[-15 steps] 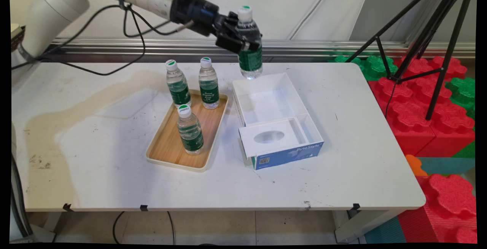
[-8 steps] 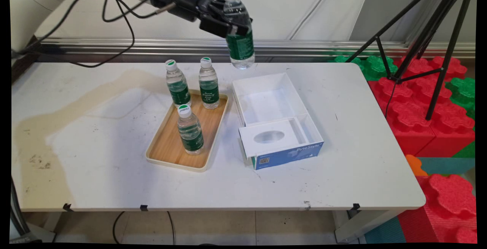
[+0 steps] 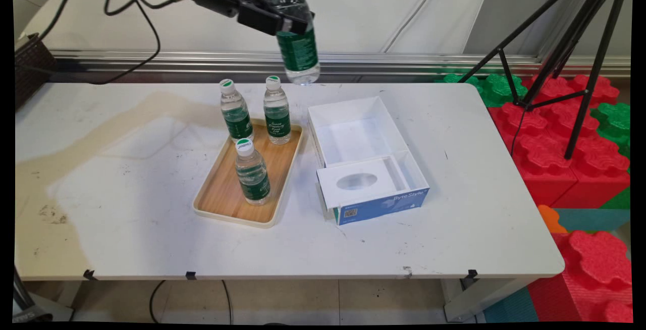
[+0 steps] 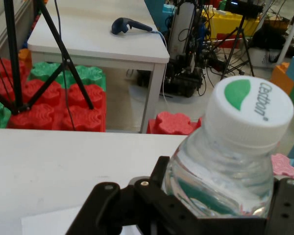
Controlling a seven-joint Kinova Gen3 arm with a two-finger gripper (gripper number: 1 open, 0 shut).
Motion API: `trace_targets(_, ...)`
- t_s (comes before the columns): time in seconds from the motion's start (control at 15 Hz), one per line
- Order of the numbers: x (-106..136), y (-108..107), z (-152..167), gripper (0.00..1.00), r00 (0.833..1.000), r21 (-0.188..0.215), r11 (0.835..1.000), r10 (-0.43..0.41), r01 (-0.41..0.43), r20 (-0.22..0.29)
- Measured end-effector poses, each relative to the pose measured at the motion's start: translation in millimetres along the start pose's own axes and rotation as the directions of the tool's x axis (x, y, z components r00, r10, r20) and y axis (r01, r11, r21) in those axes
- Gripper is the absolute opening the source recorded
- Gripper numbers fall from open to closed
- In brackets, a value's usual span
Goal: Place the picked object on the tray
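Observation:
My gripper (image 3: 287, 21) is shut on a clear water bottle (image 3: 298, 42) with a green label, held high in the air above the table's far edge, behind the tray and the box. In the hand view the water bottle (image 4: 230, 166) fills the lower right, its white cap with a green leaf mark facing the camera, clamped in the gripper (image 4: 210, 205). Below on the table a wooden tray (image 3: 222, 199) carries three more bottles (image 3: 252, 173) standing upright. Beside it lies an open white box (image 3: 353, 138) with a blue front.
A black tripod (image 3: 565, 42) stands at the right over red and green foam blocks (image 3: 555, 133). Black cables (image 3: 136, 27) hang from the arm at upper left. In the hand view another white table (image 4: 93, 34) with a dark handheld device stands beyond.
The gripper has carried the bottle up and to the left, from just over the box's far wall to high above the table's back edge.

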Motion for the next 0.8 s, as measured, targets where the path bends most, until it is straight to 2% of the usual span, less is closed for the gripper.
trace_targets(0.8, -51, 26, -67, 0.00, 0.994, -0.005, 0.997, -0.072, 0.072, 0.078)
